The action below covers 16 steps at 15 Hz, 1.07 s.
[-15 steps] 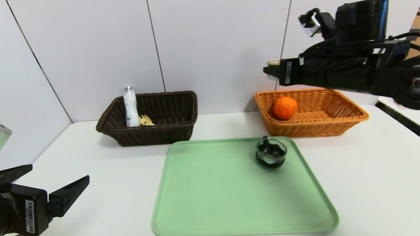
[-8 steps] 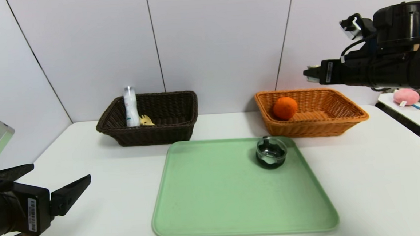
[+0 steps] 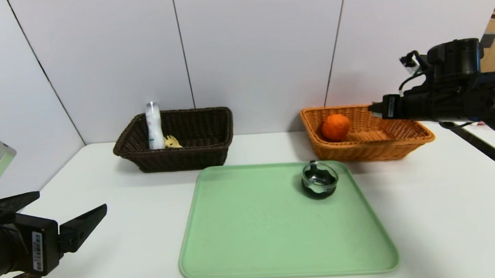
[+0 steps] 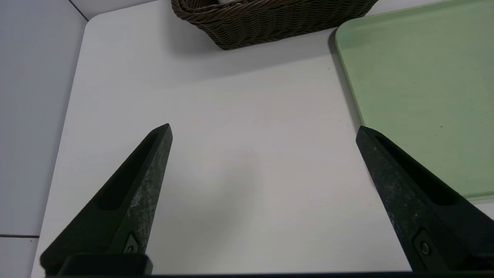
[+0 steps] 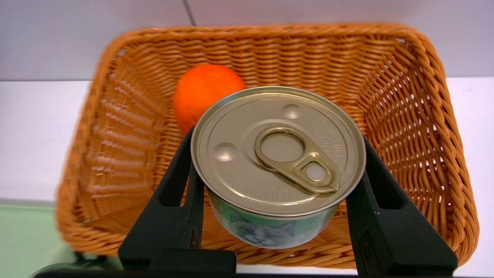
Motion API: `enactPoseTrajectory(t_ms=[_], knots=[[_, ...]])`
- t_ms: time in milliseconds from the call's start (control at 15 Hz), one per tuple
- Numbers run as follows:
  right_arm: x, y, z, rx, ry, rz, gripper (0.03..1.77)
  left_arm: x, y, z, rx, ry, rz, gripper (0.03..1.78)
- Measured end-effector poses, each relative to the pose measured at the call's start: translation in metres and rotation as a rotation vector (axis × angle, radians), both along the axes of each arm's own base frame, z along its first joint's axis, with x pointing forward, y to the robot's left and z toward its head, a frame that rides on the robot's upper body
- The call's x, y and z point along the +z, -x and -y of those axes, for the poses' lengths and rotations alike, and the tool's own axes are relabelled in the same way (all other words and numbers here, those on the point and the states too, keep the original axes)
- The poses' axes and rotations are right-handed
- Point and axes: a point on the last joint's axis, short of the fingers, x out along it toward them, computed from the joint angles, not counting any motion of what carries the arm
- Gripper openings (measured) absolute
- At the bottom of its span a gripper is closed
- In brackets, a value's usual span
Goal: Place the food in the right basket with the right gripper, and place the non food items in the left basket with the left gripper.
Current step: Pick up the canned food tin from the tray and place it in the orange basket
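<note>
Pinching the tin can (image 5: 239, 185) with the right tool (image 3: 376, 108) over the orange-tan basket (image 3: 360, 152), head-view three o'clock.
Idling with the left tool (image 3: 72, 198) spread, eight o'clock.

Beside the orange fruit (image 3: 336, 127), the light wicker basket (image 3: 372, 145) had a big free space to the fruit's right. The fruit blocked the way on its own side. Above the fruit, nothing stood in the way.
</note>
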Motion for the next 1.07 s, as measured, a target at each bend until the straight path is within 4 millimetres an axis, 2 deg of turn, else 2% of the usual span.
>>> enactPoseTrajectory(t_ms=[267, 733, 1067], knots=[[-0.027, -0.019, 0.007, -0.02, 0.003, -0.057, 0.99, 0.001, 0.0, 0.0, 0.001, 0.001, 0.003, 1.69], [-0.044, -0.041, 0.01, -0.004, 0.052, -0.077, 0.99, 0.001, 0.001, -0.001, 0.003, 0.002, 0.004, 1.69], [-0.046, -0.045, 0.01, -0.004, 0.048, -0.078, 1.32, 0.001, 0.002, -0.001, 0.004, 0.002, 0.007, 1.69]])
